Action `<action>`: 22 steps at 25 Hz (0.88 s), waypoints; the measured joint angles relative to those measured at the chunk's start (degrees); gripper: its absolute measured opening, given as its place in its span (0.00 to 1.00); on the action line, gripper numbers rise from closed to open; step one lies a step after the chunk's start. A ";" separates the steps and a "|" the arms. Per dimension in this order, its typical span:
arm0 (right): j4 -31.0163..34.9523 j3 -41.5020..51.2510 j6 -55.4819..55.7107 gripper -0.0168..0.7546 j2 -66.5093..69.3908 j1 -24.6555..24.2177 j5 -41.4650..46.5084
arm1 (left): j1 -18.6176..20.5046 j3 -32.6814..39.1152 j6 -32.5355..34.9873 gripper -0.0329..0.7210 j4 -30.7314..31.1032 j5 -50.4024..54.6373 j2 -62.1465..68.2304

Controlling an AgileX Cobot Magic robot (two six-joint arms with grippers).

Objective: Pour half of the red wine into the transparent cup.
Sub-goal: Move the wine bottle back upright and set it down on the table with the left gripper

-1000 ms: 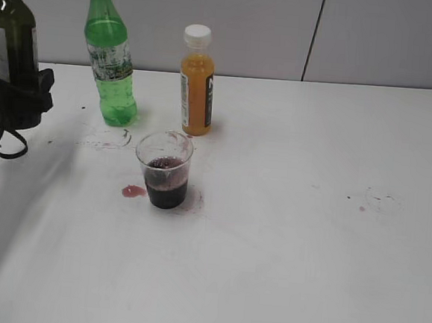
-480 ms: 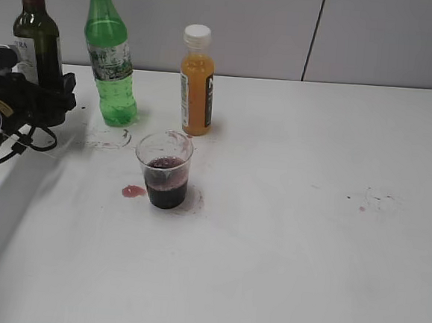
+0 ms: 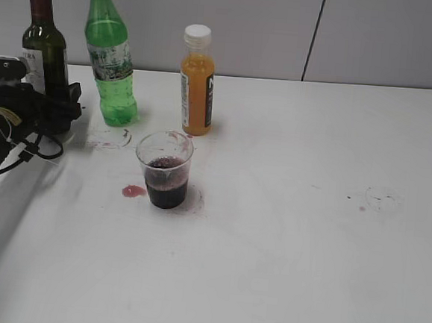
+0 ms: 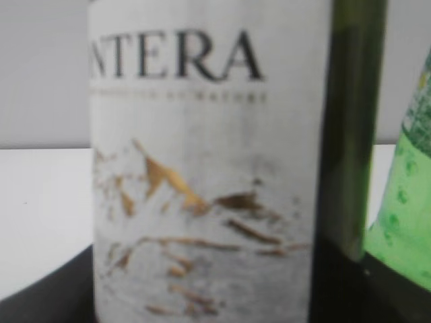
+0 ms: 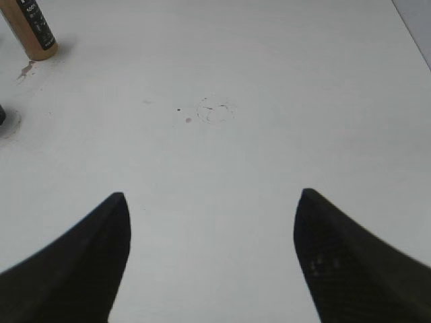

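Note:
The red wine bottle (image 3: 43, 51) is dark green glass with a white label and stands upright at the back left of the table. My left gripper (image 3: 53, 111) is shut around its lower body. The label (image 4: 202, 168) fills the left wrist view, with dark fingers at both lower corners. The transparent cup (image 3: 163, 168) stands in front of the bottles, apart from the wine bottle, and holds dark red wine in its lower part. My right gripper (image 5: 210, 222) is open and empty above bare table; it does not show in the exterior view.
A light green plastic bottle (image 3: 111, 63) stands just right of the wine bottle and shows in the left wrist view (image 4: 404, 215). An orange juice bottle (image 3: 196, 81) stands behind the cup. A small red spill (image 3: 133, 191) lies left of the cup. Faint stains (image 3: 370, 197) mark the right side.
The left gripper has carried the wine bottle rightward and down from the left edge. The bottle now stands lower, near the green bottle. The cup has not moved.

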 joint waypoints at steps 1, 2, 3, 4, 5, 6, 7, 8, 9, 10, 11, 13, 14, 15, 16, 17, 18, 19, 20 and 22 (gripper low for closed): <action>0.00 0.00 0.00 0.76 0.00 0.00 0.00 | 0.00 0.00 0.00 0.77 0.06 -0.12 0.06; 0.00 0.00 0.00 0.76 0.00 0.00 0.00 | 0.00 0.00 0.00 0.77 0.24 -0.17 0.11; 0.00 0.00 0.00 0.76 0.00 0.00 0.00 | 0.00 0.00 0.00 0.77 0.24 -0.29 0.18; 0.00 0.00 0.00 0.76 0.00 0.00 0.00 | 0.00 0.13 0.00 0.77 0.29 -0.55 0.18; 0.00 0.00 0.00 0.76 0.00 0.00 0.00 | 0.00 0.42 0.00 0.77 0.29 -1.02 0.23; 0.00 0.00 0.00 0.76 0.00 0.00 0.00 | 0.00 1.10 0.00 0.77 0.29 -1.87 0.23; 0.00 0.00 0.00 0.76 0.00 0.00 0.00 | 0.00 2.03 0.00 0.77 0.29 -2.60 0.18; 0.00 0.00 0.00 0.76 0.00 0.00 0.00 | 0.00 3.16 0.00 0.77 0.29 -3.39 -0.12; 0.00 0.00 0.00 0.76 0.00 0.00 0.00 | 0.00 4.08 0.00 0.77 0.29 -4.20 -0.25; 0.00 0.00 0.00 0.76 0.00 0.00 0.00 | 0.00 5.05 0.00 0.77 0.29 -5.20 -0.32; 0.00 0.00 0.00 0.76 0.00 0.00 0.00 | 0.00 5.89 0.00 0.77 0.29 -5.76 -0.46; 0.00 0.00 0.00 0.76 0.00 0.00 0.00 | 0.00 7.12 0.00 0.77 0.29 -6.54 -0.74; 0.00 0.00 0.00 0.76 0.00 0.00 0.00 | 0.00 7.48 0.00 0.76 0.29 -6.82 -0.77; 0.00 0.00 0.00 0.76 0.00 0.00 0.00 | 0.00 7.79 0.00 0.76 0.29 -7.01 -0.77; 0.00 0.00 0.00 0.76 0.00 0.00 0.00 | 0.00 7.88 0.25 0.76 0.29 -7.14 -0.77; 0.00 0.00 0.00 0.76 0.00 0.00 0.00 | 0.00 7.89 0.75 0.76 0.22 -7.27 -0.77; 0.00 0.00 0.00 0.76 0.00 0.00 0.00 | 0.00 7.89 0.75 0.76 0.22 -7.27 -0.81; 0.00 0.00 0.00 0.76 0.00 0.00 0.00 | 0.00 7.89 0.75 0.76 0.22 -7.27 -0.81; 0.00 0.00 0.00 0.76 0.00 0.00 0.00 | 0.00 7.94 0.75 0.76 0.22 -7.27 -0.81; 0.00 0.00 0.00 0.76 0.00 0.00 0.00 | 0.00 8.56 0.75 0.76 0.22 -7.43 -0.81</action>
